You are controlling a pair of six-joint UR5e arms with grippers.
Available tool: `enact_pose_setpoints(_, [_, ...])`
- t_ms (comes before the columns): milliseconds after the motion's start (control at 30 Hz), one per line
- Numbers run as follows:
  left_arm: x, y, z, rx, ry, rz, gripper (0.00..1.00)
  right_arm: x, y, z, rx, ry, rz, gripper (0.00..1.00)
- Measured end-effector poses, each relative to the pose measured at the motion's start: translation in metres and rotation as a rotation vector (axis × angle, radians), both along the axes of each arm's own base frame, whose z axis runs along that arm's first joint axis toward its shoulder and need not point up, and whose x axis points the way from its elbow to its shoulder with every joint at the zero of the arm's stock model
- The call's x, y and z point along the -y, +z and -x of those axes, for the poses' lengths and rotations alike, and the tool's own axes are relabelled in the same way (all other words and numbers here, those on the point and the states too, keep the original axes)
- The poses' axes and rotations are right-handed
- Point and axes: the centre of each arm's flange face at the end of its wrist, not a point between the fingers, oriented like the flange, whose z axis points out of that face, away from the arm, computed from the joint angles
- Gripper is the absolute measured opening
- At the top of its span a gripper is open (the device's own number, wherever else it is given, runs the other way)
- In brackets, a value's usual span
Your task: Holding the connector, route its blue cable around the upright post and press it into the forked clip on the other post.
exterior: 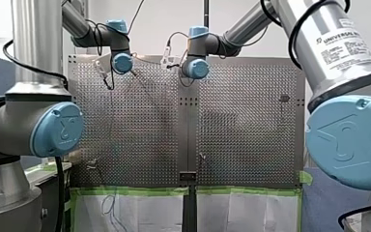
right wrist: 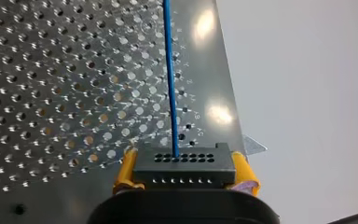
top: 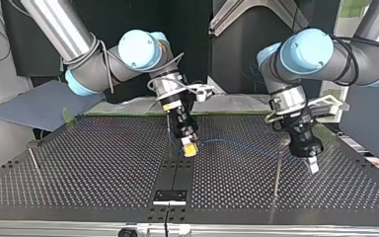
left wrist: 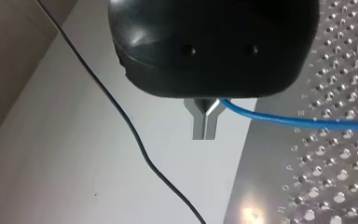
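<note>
Between the yellow pads (right wrist: 125,168) of our right gripper (right wrist: 184,171) sits the black connector (right wrist: 184,165), clamped, its blue cable (right wrist: 170,84) running toward our closed left gripper (left wrist: 205,126).

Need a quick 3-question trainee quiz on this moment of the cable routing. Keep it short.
1. True or false: my right gripper holds the black connector between its yellow pads.
2. What does my left gripper pinch? A) the blue cable B) the connector C) nothing
3. Fill in: in the top view, the cable spans from my right gripper to my ___ gripper.
Key: 1 true; 2 A; 3 left.
</note>
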Motion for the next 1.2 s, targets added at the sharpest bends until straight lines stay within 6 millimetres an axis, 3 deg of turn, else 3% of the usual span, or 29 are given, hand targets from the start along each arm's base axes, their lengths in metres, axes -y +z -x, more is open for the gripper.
enact_pose_setpoints(367, [-0.016,0.005,-0.035,0.008,-0.004,0.013,0.0,0.018,0.008,-0.006,0.005,0.001,0.008,0.0])
enact_pose_setpoints(667, [-0.049,0.007,-0.049,0.013,0.007,0.005,0.0,0.023,-0.005,-0.012,-0.007,0.004,-0.003,0.0])
enact_pose_setpoints(867, [-0.067,-0.011,-0.064,-0.019,0.013,-0.008,0.0,0.026,-0.007,-0.011,-0.007,0.001,-0.002,0.0])
enact_pose_setpoints(1200, [-0.063,-0.046,-0.084,-0.08,-0.054,-0.023,0.0,0.035,-0.011,-0.006,-0.014,-0.013,-0.01,0.0])
